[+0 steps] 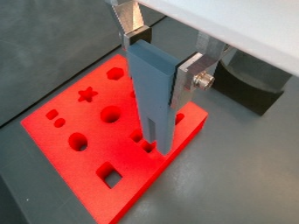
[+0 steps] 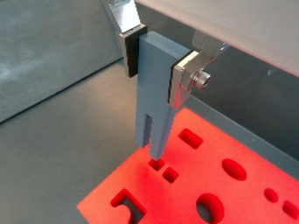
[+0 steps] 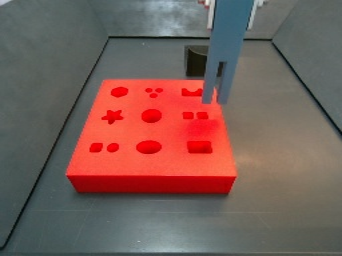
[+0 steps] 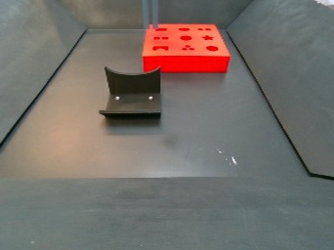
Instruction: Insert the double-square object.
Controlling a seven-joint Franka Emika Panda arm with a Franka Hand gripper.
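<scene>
Gripper (image 1: 162, 54): fingers (image 1: 191, 73) clamped on the double-square object (image 1: 153, 92), held upright.
Red board (image 1: 70, 119): directly below, prongs just above it.
Fixture (image 4: 131, 94): well apart.

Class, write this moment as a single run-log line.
tool: shut on double-square object | object: upright, prongs just above red board | insertion depth: none | fixture: apart

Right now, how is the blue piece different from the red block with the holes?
The blue piece is grey-blue, tall and thin; the red block is bright red, wide and flat. The blue piece stands upright, clamped in the gripper, whose jaws press on its sides; the red block lies on the floor. The blue piece ends in two prongs; the red block has cut-out holes. Both are plain, one-colour parts.
</scene>
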